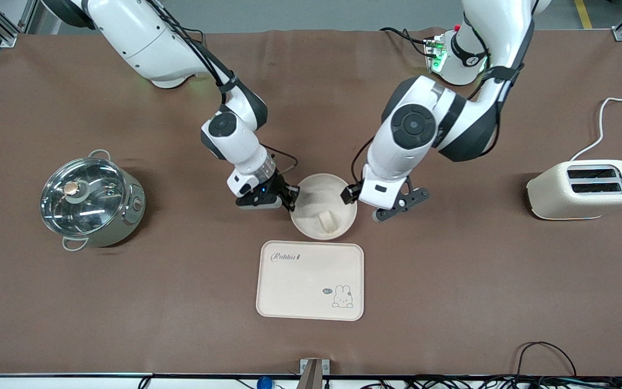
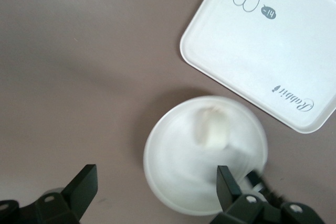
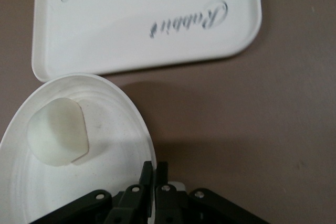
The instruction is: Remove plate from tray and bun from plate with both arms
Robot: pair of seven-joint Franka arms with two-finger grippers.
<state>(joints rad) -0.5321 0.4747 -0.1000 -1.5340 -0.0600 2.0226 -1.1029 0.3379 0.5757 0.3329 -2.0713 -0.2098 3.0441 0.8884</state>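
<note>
The right gripper (image 3: 155, 174) pinches the round cream plate's (image 1: 311, 186) rim, off the rectangular tray (image 1: 311, 281). The spread left gripper (image 2: 155, 184) hovers above; tilting could roll the pale bun (image 3: 58, 132) out.

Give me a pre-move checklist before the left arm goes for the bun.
1. Plate off the tray: ok, it is farther from the front camera than the tray.
2. Right gripper shut on the plate rim: ok.
3. Bun in the plate, uncovered: ok.
4. Left gripper open: ok, fingers spread.
5. Left gripper centred over the bun: not ok, it sits at the plate's edge toward the left arm's end.
6. Plate resting on the table: cannot tell, it looks tilted.
</note>
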